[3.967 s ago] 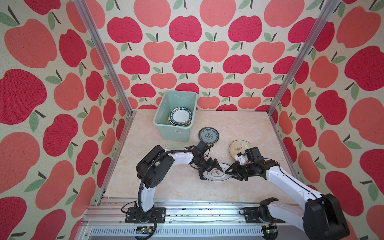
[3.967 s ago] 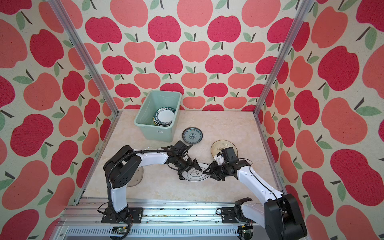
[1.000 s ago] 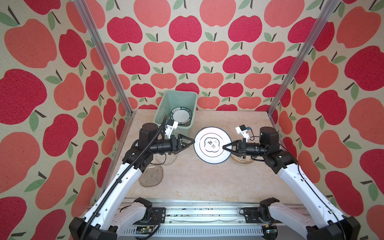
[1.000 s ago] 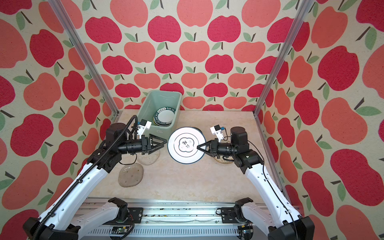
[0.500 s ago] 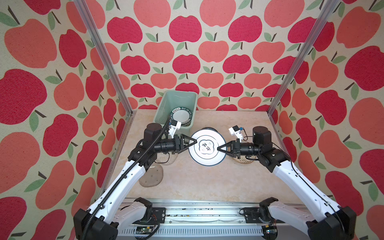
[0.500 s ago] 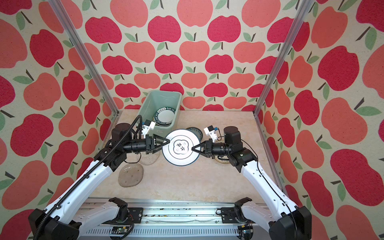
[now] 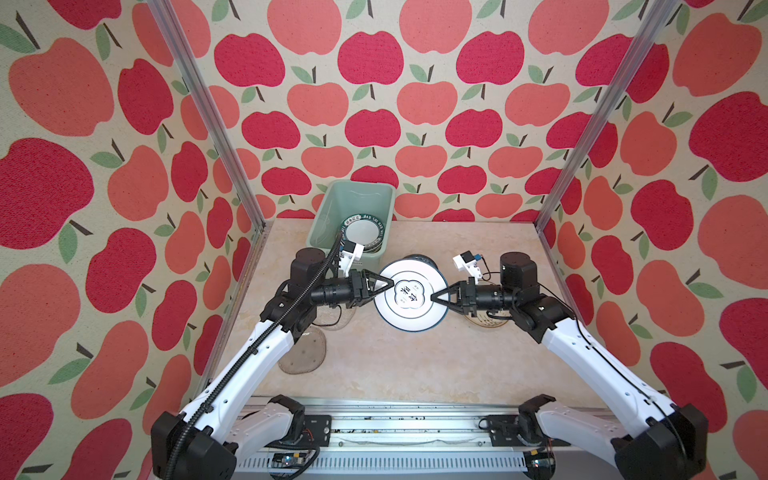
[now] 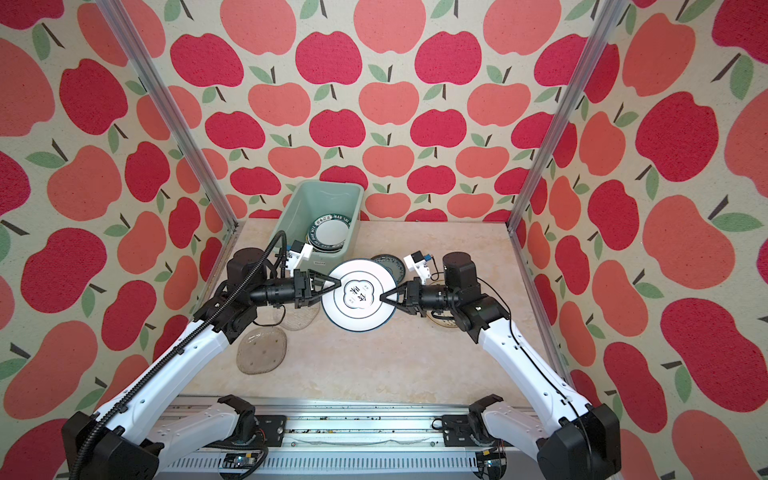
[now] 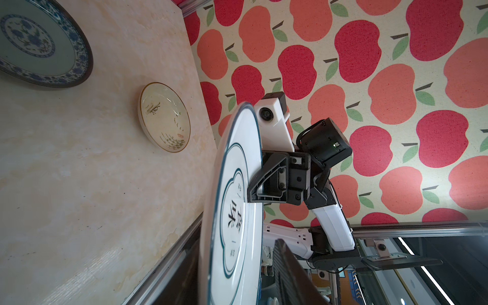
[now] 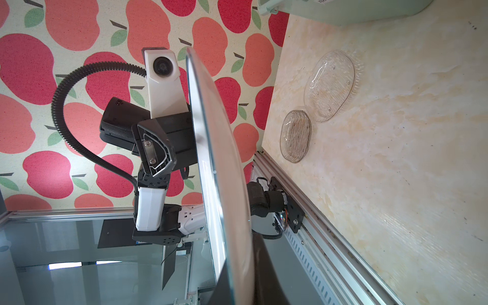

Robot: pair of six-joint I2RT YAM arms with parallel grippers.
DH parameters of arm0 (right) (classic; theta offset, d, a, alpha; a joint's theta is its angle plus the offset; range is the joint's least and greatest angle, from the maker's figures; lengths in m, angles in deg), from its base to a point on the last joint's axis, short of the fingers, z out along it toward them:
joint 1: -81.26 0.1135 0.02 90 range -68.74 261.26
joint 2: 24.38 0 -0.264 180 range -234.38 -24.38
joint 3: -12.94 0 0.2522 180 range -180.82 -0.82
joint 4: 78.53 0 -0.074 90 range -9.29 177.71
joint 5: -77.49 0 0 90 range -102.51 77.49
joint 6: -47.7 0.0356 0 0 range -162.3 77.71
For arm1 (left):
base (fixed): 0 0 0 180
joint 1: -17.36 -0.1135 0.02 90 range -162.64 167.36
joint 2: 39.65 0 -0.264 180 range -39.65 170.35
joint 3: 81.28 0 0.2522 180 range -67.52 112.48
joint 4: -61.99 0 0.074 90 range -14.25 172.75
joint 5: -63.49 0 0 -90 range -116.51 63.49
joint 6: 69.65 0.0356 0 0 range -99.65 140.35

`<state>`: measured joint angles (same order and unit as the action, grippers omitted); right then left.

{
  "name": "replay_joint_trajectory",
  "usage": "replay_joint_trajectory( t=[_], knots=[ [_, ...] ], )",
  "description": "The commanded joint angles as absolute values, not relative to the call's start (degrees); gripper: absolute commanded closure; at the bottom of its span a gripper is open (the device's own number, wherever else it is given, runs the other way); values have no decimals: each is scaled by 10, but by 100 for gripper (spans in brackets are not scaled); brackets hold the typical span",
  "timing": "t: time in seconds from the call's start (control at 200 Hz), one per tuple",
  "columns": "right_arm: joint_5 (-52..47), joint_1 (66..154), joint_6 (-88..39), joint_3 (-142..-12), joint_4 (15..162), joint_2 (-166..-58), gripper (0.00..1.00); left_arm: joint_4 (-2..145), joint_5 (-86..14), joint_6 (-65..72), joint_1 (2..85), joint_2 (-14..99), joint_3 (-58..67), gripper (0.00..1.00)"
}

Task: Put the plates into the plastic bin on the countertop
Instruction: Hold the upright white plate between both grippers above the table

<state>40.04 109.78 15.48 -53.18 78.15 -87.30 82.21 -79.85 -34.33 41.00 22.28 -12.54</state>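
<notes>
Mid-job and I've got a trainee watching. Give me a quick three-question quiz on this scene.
1. True or false: the pale mint-green plastic bin holds no plates yet.
2. How many clear glass oval dishes lie on the beige marble-look countertop?
3. The large round white plate with the dark blue rim is: A) lying flat on the countertop; B) raised, with the fingers of the right gripper shut on it; C) inside the bin.

Key: 1 false, dark-rimmed plates already sit inside; 2 two; 3 B.
</notes>
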Motion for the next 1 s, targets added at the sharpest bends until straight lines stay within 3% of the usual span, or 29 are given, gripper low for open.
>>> replay_joint_trajectory(
  t=[0.0, 0.445, 0.835, 0.93, 0.995],
  knots=[
    [405, 1104, 166, -530, 818, -875, 100, 788, -800, -351, 414, 224, -131, 59],
    [400, 1106, 183, -521, 845, -870, 100, 784, -790, -357, 431, 250, -124, 72],
    [391, 1106, 175, -529, 842, -885, 100, 802, -781, -357, 436, 256, -114, 95],
    [385, 1106, 163, -534, 824, -887, 90, 806, -778, -357, 436, 256, -111, 100],
    [381, 1104, 141, -547, 795, -890, 74, 809, -771, -359, 436, 256, -107, 100]
  ],
)
